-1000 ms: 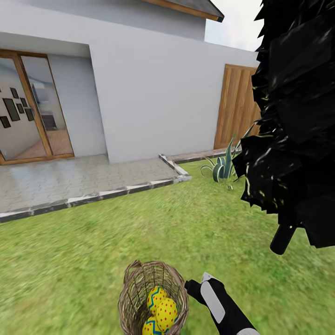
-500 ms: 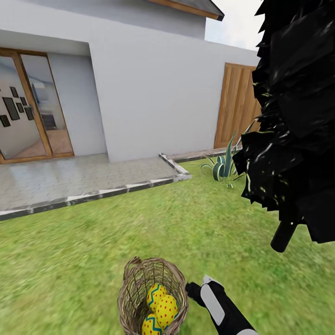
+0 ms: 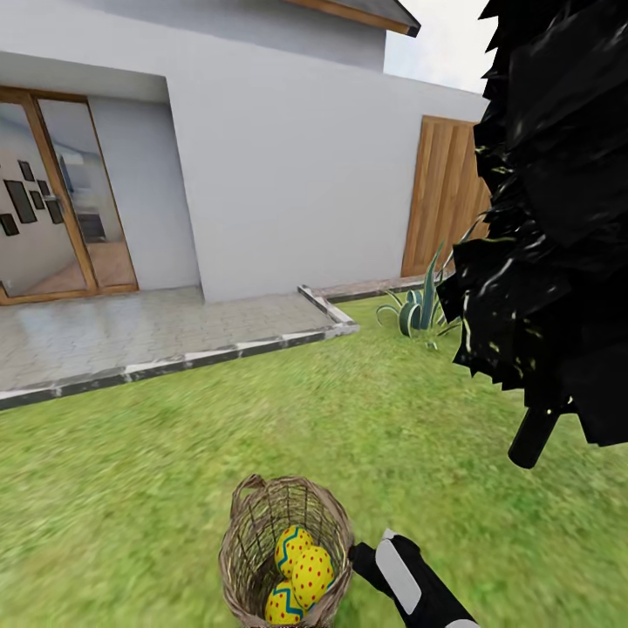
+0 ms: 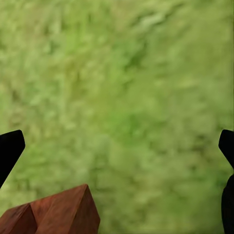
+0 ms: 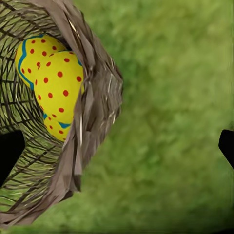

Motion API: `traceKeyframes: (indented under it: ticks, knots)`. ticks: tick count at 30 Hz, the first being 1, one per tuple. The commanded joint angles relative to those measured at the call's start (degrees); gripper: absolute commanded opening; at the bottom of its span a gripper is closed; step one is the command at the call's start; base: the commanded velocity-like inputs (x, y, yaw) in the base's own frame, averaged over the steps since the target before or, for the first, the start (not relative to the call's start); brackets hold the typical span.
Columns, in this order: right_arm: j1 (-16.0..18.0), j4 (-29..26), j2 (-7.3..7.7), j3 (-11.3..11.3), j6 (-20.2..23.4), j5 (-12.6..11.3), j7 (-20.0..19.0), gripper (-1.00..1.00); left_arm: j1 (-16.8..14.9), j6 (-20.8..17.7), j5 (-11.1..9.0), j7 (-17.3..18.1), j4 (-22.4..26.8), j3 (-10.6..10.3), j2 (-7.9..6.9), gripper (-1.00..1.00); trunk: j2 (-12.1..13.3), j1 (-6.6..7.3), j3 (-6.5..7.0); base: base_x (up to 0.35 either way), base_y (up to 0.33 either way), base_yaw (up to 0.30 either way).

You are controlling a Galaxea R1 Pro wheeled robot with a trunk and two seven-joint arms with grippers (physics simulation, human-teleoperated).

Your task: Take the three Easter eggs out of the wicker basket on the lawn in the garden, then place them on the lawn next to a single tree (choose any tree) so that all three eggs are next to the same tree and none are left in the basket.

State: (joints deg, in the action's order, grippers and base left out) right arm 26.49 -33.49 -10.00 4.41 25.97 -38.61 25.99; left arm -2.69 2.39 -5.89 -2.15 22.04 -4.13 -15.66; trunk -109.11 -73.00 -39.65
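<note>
the wicker basket [image 3: 253,541] and its lowest easter egg [image 3: 281,604] are cut off by the frame edge.

The robot's right arm [image 3: 417,586] reaches forward and low, its black-and-white forearm angled up from the lower edge of the head view. The right gripper [image 5: 117,146] has its jaws spread wide. The left gripper [image 4: 117,146] is likewise spread wide, pointing downward.
</note>
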Motion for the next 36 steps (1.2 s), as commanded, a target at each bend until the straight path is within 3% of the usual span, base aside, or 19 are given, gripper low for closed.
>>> traceKeyframes:
  ticks: [1,5,8,11,20,25,31,36]
  knots:
    - [0.03,-0.03,0.0,0.38,0.14,-0.67,0.53,1.0,-0.03,0.21,-0.61,-0.23,-0.04,-0.44,-0.03,1.0,-0.44,-0.22,-0.24,0.0,0.0,0.0]
    - [0.08,-0.09,0.0,2.69,0.2,-1.08,0.59,1.0,-0.03,0.24,-0.57,-0.27,-0.06,-0.44,0.0,1.0,-2.05,-1.1,-0.96,0.0,0.0,0.0]
    - [0.23,-0.14,0.0,6.48,0.22,-1.31,0.62,1.0,-0.03,0.24,-0.54,-0.3,-0.06,-0.44,0.01,1.0,-3.25,-1.76,-1.5,0.0,0.0,0.0]
    - [0.48,-0.16,0.0,7.83,0.22,-1.4,0.63,1.0,-0.03,0.29,-0.54,-0.31,-0.06,-0.44,0.01,1.0,-4.45,-2.42,-2.04,0.0,0.0,0.0]
    - [1.45,-0.64,0.0,8.78,0.17,-1.46,0.5,1.0,-0.05,0.43,-0.55,-0.31,-0.03,-0.44,-0.07,1.0,-8.06,-4.39,-3.65,0.0,0.0,0.0]
    - [2.26,-0.69,0.0,8.84,0.15,-1.52,0.47,1.0,-0.05,0.49,-0.55,-0.3,0.0,-0.44,-0.07,1.0,-8.06,-4.39,-3.65,0.0,0.0,0.0]
    - [3.24,-0.64,0.0,8.9,0.17,-4.47,0.47,1.0,-0.03,0.57,-0.55,-0.31,0.02,-0.44,-0.08,1.0,-10.47,-5.71,-4.73,0.0,0.0,0.0]
    - [3.36,-0.56,0.0,8.92,0.17,-5.22,0.47,1.0,-0.03,0.59,-0.53,-0.31,0.02,-0.44,-0.08,1.0,-12.48,-6.81,-5.63,0.0,0.0,0.0]
